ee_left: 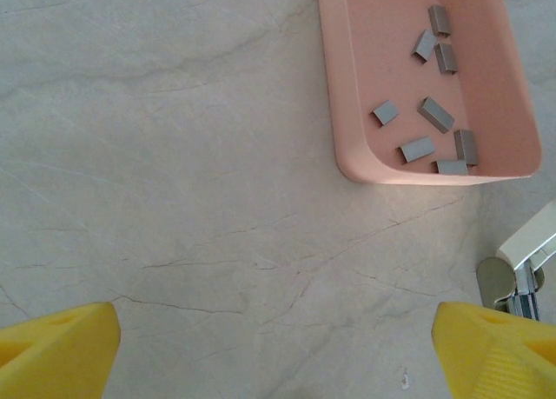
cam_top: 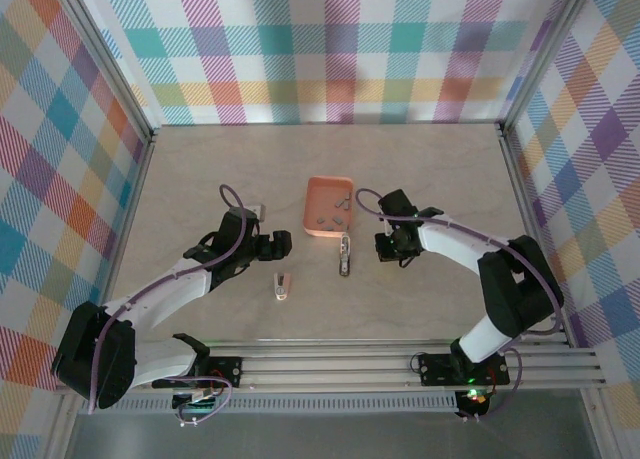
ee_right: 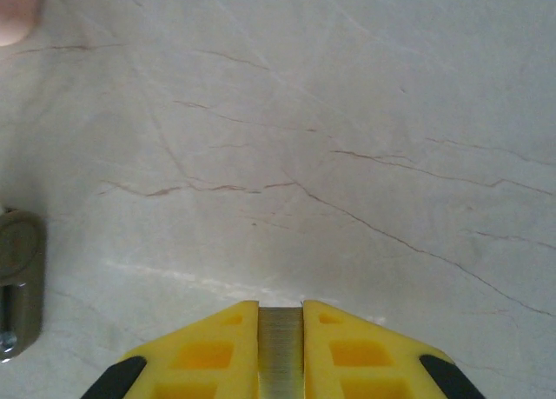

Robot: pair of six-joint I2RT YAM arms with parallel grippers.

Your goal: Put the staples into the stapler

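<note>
Salmon-orange tray [cam_top: 309, 214] is seen at the middle of the pale, veined table [cam_top: 430, 169], with several short grey staples [cam_top: 330, 219] scattered loose on its floor. From the left wrist camera the tray [ee_left: 328, 86] is shown at upper right, and the staples [ee_left: 434, 112] are counted at about eight, lying at mixed angles and mostly toward its near end.

The stapler [cam_top: 346, 254] is laid flat on the table just in front of the tray, between the two arms. Its white arm and rounded metal end [ee_left: 530, 242] are caught at the right edge of the left wrist view. A small pink object [cam_top: 283, 286] is seen lying apart, nearer the bases and to the stapler's left.

The left gripper [cam_top: 281, 243] is held high over bare table left of the stapler, its yellow fingers [ee_left: 56, 347] spread wide with nothing between them.

The right gripper [cam_top: 384, 247] is positioned just right of the stapler. Its jaws are pressed together on a strip of staples [ee_right: 280, 347], which is pinched upright between the yellow fingertips [ee_right: 339, 325] above bare table, the stapler's metal end [ee_right: 17, 277] showing at the left edge.
</note>
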